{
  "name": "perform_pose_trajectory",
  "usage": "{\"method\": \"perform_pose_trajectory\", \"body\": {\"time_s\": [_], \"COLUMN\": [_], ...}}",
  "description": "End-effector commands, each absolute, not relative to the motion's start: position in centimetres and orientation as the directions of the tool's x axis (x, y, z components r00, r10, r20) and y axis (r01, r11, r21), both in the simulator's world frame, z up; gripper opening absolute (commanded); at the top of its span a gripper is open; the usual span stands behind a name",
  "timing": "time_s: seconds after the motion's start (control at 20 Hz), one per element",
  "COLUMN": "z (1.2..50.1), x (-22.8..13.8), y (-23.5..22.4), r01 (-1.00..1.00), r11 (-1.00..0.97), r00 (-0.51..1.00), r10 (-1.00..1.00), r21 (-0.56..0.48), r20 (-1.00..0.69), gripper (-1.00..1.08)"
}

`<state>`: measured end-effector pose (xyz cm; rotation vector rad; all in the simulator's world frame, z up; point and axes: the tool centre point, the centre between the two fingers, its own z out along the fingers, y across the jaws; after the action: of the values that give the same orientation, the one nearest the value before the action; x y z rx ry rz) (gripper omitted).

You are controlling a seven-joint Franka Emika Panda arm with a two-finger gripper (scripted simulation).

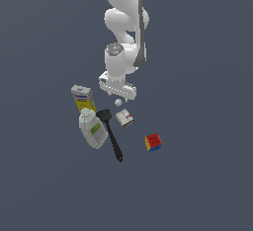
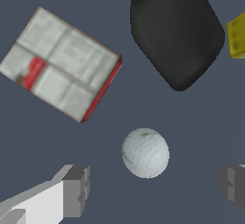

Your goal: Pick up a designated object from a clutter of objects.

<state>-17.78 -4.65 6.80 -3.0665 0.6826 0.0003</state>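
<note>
Claw: my claw [image 1: 118,95] hangs low over the desk [image 1: 197,185], jaws spread wide, pinching nothing.
Ball: the tiny pale ball [image 2: 145,152] lies on the desk between my two fingers [image 2: 75,191], touching neither; in the exterior view it sits just under the claw.
Box: white-red box [image 2: 62,63] near the ball, apart from it.
Spatula: black spatula [image 1: 110,134], its head beside the box.
Other clutter: yellow-white carton [image 1: 82,98], white bottle [image 1: 92,128], puzzle cube [image 1: 153,142] well apart.
</note>
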Motion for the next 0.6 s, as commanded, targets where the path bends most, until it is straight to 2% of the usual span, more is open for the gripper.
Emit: {"method": "perform_pose_trajectory", "body": {"time_s": [0.0, 0.55], "z": [6.3, 2.7], "x": [-17.8, -17.9], "y": [-4.7, -4.6], "r01": [-0.425, -0.426], "r11": [-0.905, -0.905], "r00": [0.905, 0.905], "r10": [-0.425, -0.426], "r21": [0.000, 0.000], "r20": [0.000, 0.000], "gripper": [1.00, 1.00]}}
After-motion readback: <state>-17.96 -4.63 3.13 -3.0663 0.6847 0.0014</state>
